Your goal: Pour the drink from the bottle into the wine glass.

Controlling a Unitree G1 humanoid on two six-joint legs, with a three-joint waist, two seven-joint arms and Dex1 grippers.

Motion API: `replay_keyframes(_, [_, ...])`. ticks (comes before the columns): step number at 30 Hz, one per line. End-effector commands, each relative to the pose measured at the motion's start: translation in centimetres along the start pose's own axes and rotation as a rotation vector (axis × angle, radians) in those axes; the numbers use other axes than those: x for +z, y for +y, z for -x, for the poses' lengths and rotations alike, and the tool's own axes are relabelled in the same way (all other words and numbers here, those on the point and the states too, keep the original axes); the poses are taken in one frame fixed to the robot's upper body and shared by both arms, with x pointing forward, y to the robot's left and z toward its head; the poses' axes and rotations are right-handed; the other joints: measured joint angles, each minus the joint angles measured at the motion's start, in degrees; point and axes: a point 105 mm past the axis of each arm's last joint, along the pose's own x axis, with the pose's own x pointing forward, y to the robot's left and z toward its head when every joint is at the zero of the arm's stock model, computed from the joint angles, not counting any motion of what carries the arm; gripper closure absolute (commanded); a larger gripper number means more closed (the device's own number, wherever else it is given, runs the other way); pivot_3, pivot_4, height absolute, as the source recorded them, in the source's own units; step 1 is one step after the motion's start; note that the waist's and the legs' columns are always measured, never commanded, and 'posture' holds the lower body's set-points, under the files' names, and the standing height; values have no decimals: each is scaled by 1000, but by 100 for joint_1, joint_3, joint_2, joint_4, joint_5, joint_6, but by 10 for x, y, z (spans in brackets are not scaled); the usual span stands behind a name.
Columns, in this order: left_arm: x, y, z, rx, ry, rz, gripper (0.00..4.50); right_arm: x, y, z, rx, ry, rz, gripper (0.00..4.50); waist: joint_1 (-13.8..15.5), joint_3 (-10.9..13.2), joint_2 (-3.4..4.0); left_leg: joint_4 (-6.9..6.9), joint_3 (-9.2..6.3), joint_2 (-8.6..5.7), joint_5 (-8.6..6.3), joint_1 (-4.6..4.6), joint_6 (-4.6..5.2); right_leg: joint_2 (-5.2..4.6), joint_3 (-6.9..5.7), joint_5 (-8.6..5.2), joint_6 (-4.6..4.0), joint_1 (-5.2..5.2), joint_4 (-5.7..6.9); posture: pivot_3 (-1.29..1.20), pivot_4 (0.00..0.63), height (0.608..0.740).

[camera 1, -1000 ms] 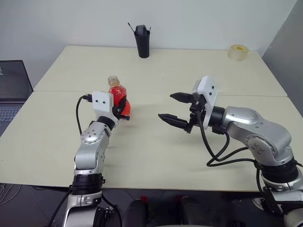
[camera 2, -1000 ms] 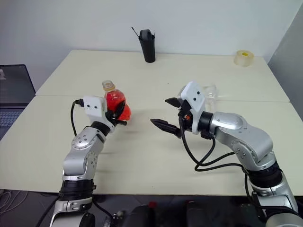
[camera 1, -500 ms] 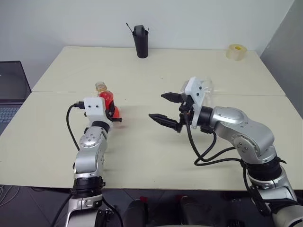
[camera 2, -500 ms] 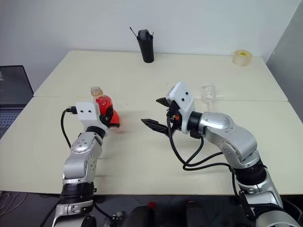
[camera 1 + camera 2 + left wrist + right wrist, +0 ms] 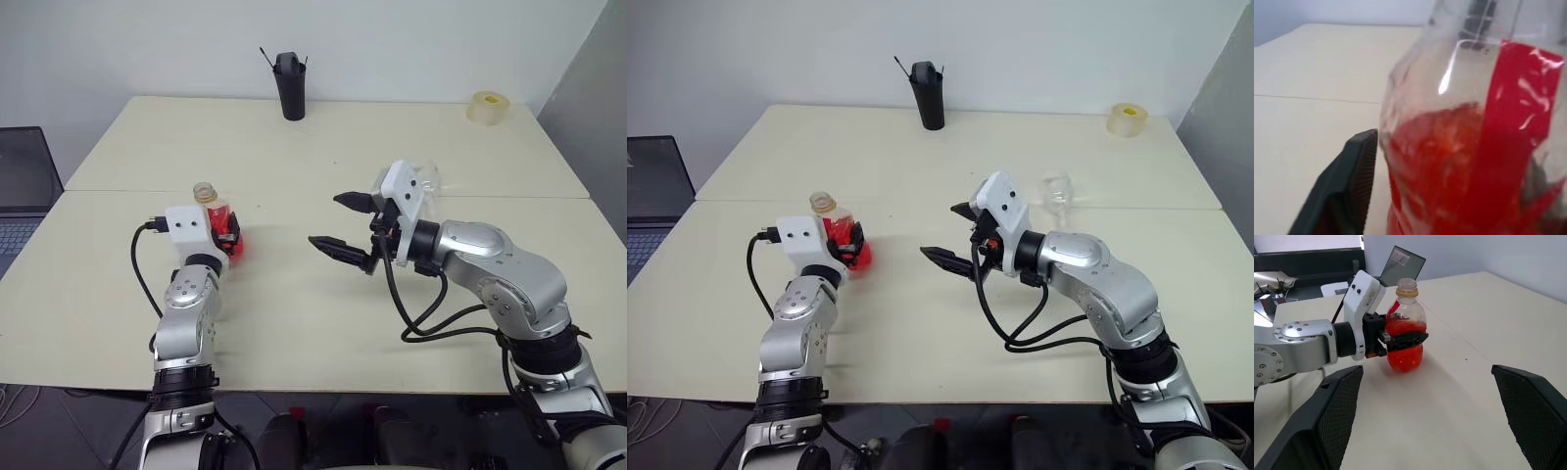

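Note:
The bottle [image 5: 217, 210] stands upright on the left half of the table, clear plastic with a yellow ring at its neck, and the red drink [image 5: 1405, 357] fills its lower body. My left gripper [image 5: 229, 238] reaches level around that lower body; the frames do not show whether it grips. My right gripper [image 5: 325, 220] hangs open and empty above the table's middle, pointing left at the bottle from a good hand's length away. The wine glass [image 5: 1055, 188] stands just behind my right wrist, clear and upright.
A tall black cup [image 5: 291, 86] stands at the far edge, and a roll of tape [image 5: 490, 106] lies at the far right corner. A laptop [image 5: 24, 186] sits off the table's left side. A seam [image 5: 118, 190] runs across between the two tabletops.
My left arm has swung left and down with the bottle, which went from tilted to upright on the table. The right arm has shifted slightly left.

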Motion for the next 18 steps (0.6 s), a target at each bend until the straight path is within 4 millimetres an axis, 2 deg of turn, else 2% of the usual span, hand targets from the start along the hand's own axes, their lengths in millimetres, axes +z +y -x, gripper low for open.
replay_keyframes(1, [14,9,-1,37,-58,-19,38,11,1,3,6,-36,33,0,0,0,0,0,-1,0,0,0,0,0,0,0,0,0,0,0,150,740])
replay_keyframes(5, [15,12,1,30,-56,-21,38,10,2,2,13,-32,35,0,0,0,0,-1,-1,0,0,0,0,0,-1,0,0,0,0,0,150,740])
replay_keyframes(9, [18,6,8,-54,-60,-27,38,9,3,2,18,-29,32,0,-8,0,0,-1,-1,0,0,0,0,0,-1,0,0,0,0,0,150,740])
replay_keyframes(11, [21,11,14,-47,-64,-48,38,8,4,2,27,-23,34,0,-15,0,0,-3,-1,2,0,0,-1,0,0,0,0,-1,0,0,150,740])
replay_keyframes(15, [12,0,19,-153,-13,-9,38,7,5,1,41,-26,33,0,-9,0,0,-3,-5,1,0,0,0,0,-3,0,0,0,0,0,150,740])
replay_keyframes(18, [9,-2,23,-152,0,-2,38,8,6,0,47,-27,38,0,-9,0,0,-2,-5,0,0,0,0,0,-3,0,0,1,-2,0,150,740])
